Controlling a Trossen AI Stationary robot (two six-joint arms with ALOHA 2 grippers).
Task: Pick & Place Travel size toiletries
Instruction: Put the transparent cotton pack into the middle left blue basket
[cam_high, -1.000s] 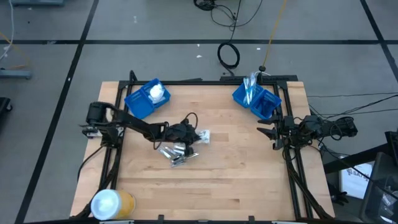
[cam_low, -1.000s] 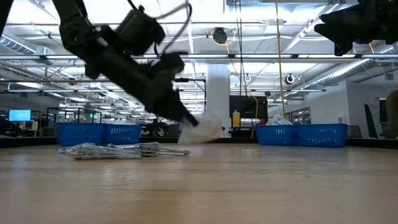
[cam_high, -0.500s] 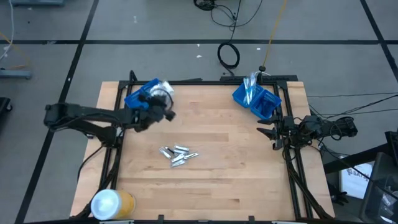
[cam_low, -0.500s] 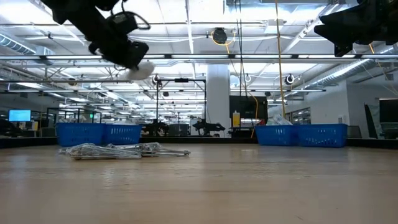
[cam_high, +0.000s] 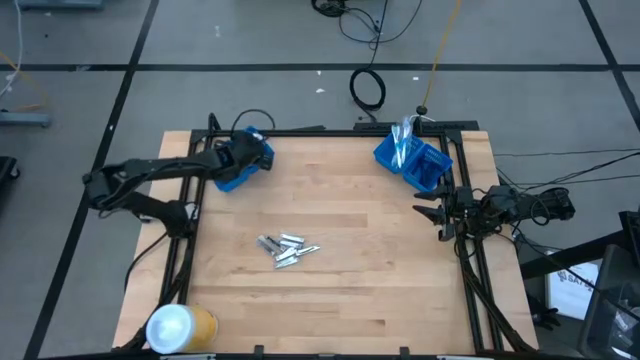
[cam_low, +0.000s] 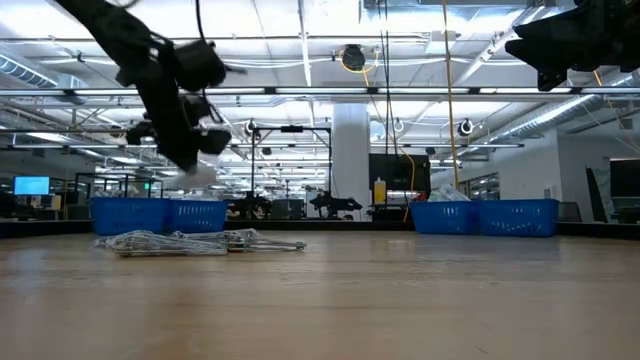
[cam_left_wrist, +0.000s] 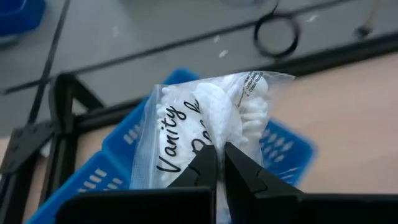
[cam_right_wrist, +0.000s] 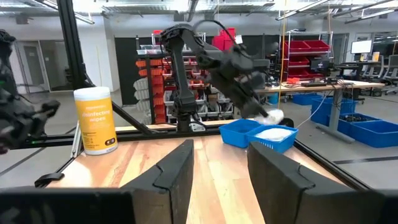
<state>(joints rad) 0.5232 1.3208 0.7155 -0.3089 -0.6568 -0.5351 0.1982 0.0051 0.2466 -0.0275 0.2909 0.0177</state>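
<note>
Left gripper (cam_left_wrist: 219, 163): clenched on a clear zip bag of white items (cam_left_wrist: 208, 118), printed "Vanity"; fingers pinch the bag's lower edge; bag hangs in the air, not resting on anything.
Left gripper position: raised over the left blue bin (cam_high: 232, 165) at the table's far-left corner; arm reaches in from the left side of the frame.
Held bag, other views: small white lump under the gripper (cam_low: 198, 172) in the low view, above the bin rim; also white against the bin in the right wrist view (cam_right_wrist: 271, 115).
Left blue bin contents: more white packets inside (cam_right_wrist: 272, 132).
Right gripper (cam_high: 432, 213): parked at the table's right edge, fingers apart with bare table between them, holding nothing.
Silver tubes (cam_high: 286, 247): loose cluster lying flat on the wooden table (cam_high: 380, 290), near the middle, well apart from both grippers; low heap in the low view (cam_low: 195, 241).
Right blue bin (cam_high: 412, 160): far-right corner, clear-wrapped items standing in it.
Yellow-and-white wipes canister (cam_high: 180, 326): upright at the near-left corner.
</note>
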